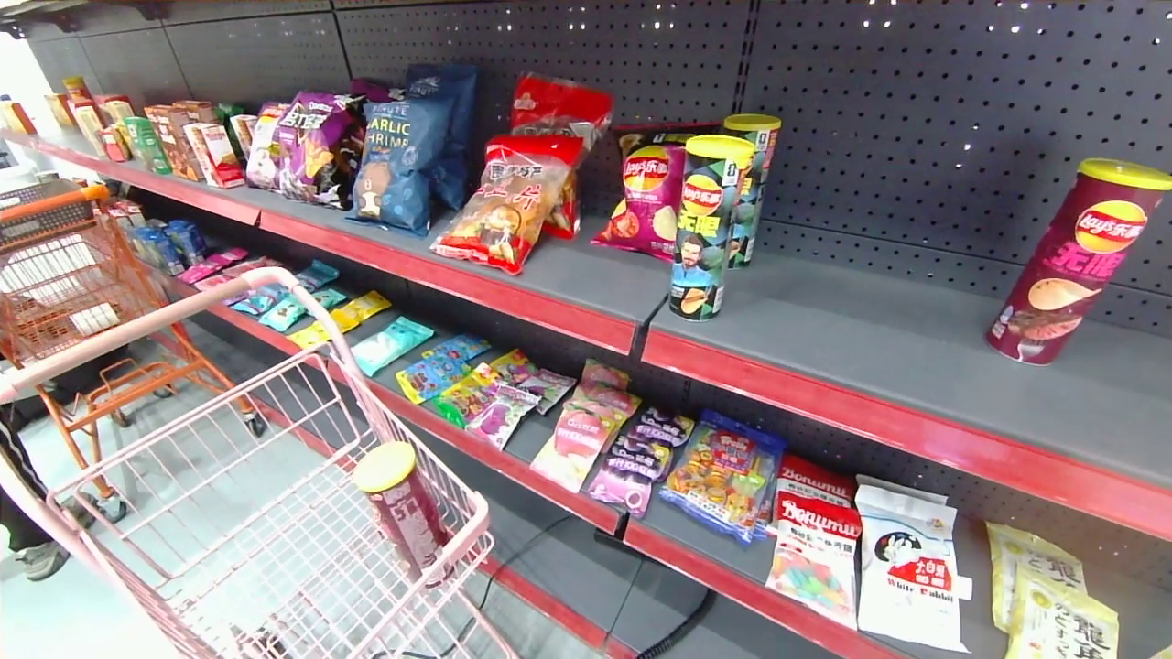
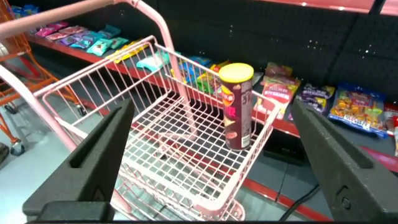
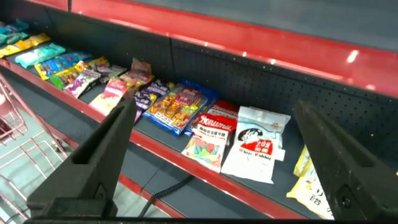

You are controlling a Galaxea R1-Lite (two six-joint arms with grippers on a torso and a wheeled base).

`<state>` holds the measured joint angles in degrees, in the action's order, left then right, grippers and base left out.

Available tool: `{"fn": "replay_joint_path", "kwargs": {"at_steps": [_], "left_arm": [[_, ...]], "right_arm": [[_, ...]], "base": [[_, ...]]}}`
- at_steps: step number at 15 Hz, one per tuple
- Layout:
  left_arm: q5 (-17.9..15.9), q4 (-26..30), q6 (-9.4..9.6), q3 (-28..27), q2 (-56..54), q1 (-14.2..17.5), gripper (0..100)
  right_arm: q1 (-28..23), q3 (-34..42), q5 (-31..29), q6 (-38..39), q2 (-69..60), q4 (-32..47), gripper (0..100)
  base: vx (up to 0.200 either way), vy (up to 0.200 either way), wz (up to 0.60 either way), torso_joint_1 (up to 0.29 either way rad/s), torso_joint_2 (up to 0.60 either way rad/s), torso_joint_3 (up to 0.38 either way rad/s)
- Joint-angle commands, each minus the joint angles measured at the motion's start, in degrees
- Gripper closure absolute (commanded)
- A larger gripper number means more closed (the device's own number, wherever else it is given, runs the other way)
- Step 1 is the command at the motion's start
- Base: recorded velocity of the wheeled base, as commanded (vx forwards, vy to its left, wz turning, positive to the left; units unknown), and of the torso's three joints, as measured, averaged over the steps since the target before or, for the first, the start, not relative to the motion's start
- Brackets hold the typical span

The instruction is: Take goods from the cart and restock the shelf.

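Pink cart (image 2: 93, 67) | chip can (image 2: 238, 106) upright inside | beyond wide-spread left tool (image 2: 211, 111)

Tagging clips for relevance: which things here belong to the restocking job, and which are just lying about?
Job: pink cart; purple can standing in it; upper shelf; left gripper, open, facing the cart.
Lying about: orange cart; chip bags; lower-shelf candy packs.
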<state>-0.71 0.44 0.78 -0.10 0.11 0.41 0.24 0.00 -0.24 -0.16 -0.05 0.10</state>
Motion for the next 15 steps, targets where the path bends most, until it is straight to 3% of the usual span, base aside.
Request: {"fn": "replay_joint_path", "kwargs": {"at_steps": [1,7,8,9,10,11,12,15], "left_arm": [[0.0,0.0,0.01,0.0,0.0,0.0,0],[-0.6,-0.4,0.71,-0.3,0.0,-0.1,0],[-1.5,-1.8,-0.96,-6.2,3.4,-0.9,0],[-1.5,-1.8,-0.96,-6.2,3.4,-0.9,0],[2.0,-3.3,-13.88,-25.9,24.5,-1.9,0],[6.2,-3.4,-13.35,-30.7,31.9,-1.3,0],[7.6,-5.2,-12.56,-33.5,39.1,-1.0,0],[7.5,-13.4,-10.71,-33.7,53.8,0.1,0]], "right_arm": [[0.0,0.0,0.0,0.0,0.0,0.0,0],[0.0,0.0,0.0,0.0,0.0,0.0,0],[0.0,0.0,0.0,0.0,0.0,0.0,0],[0.0,0.0,0.0,0.0,0.0,0.0,0],[0.0,0.0,0.0,0.0,0.0,0.0,0],[0.0,-0.1,0.0,-0.1,0.0,0.0,0],[0.0,0.0,0.0,0.0,0.0,0.0,0],[0.0,0.0,0.0,0.0,0.0,0.0,0]], "base": [[0.0,0.0,0.0,-0.173,0.45,0.271],[0.0,0.0,0.0,-0.093,0.25,0.155],[0.0,0.0,0.0,0.0,0.0,0.0],[0.0,0.0,0.0,0.0,0.0,0.0],[0.0,0.0,0.0,0.0,0.0,0.0],[0.0,0.0,0.0,0.0,0.0,0.0],[0.0,0.0,0.0,0.0,0.0,0.0],[0.0,0.0,0.0,0.0,0.0,0.0]]}}
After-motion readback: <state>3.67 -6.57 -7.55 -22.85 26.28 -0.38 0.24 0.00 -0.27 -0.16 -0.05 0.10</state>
